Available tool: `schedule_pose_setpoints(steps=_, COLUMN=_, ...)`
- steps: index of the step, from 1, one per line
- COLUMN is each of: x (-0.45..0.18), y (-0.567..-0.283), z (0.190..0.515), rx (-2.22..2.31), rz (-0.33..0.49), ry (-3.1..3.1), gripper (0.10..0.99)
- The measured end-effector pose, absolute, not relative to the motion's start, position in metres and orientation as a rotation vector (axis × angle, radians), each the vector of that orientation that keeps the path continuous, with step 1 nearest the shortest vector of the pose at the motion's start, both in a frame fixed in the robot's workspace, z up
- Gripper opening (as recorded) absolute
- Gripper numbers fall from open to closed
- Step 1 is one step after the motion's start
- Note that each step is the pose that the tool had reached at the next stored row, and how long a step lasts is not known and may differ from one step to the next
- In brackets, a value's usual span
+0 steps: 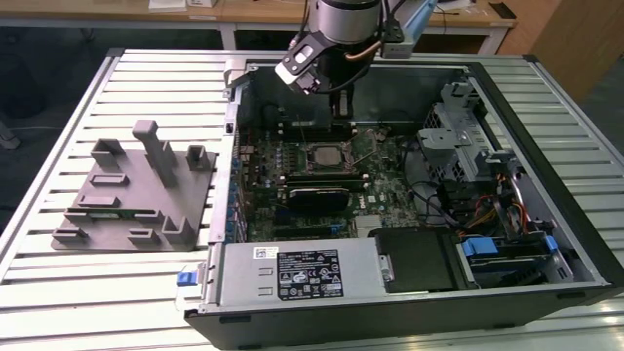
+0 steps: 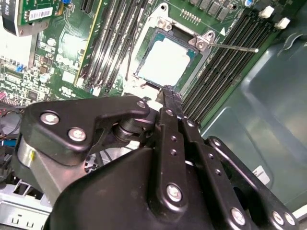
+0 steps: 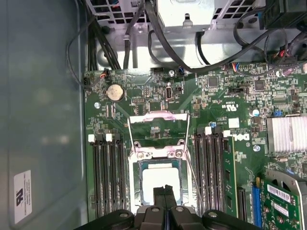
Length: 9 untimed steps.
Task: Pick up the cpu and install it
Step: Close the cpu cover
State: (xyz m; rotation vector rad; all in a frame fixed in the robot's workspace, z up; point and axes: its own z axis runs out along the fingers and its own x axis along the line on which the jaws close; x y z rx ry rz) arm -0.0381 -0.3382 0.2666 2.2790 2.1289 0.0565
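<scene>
The cpu (image 3: pixel 152 181) lies flat in the motherboard socket (image 3: pixel 135 184), its silver top facing up; it also shows as a bright square, the cpu (image 2: pixel 165 64), inside the black socket frame (image 2: pixel 142 52). The socket's metal load plate (image 3: pixel 158 125) is flipped open. My gripper (image 3: pixel 165 192) hangs just above the chip's edge with its two black fingers pressed together and nothing between them. In the exterior view my gripper (image 1: pixel 340 110) hovers over the cpu (image 1: pixel 326 156) inside the open computer case.
Memory slots (image 3: pixel 106 177) flank the socket on both sides. A thin socket lever (image 2: pixel 235 48) sticks out beside it. A grey fixture block (image 1: pixel 131 190) sits at the exterior view's left of the case. A drive cage (image 1: pixel 458 139) and cables (image 1: pixel 487 212) fill the case's right.
</scene>
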Motion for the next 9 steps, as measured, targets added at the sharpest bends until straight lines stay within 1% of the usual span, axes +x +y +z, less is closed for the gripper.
schedule_pose_setpoints(steps=9, x=-0.024, y=-0.338, z=0.267, rx=2.279, rz=0.057, ry=2.129, gripper=0.106)
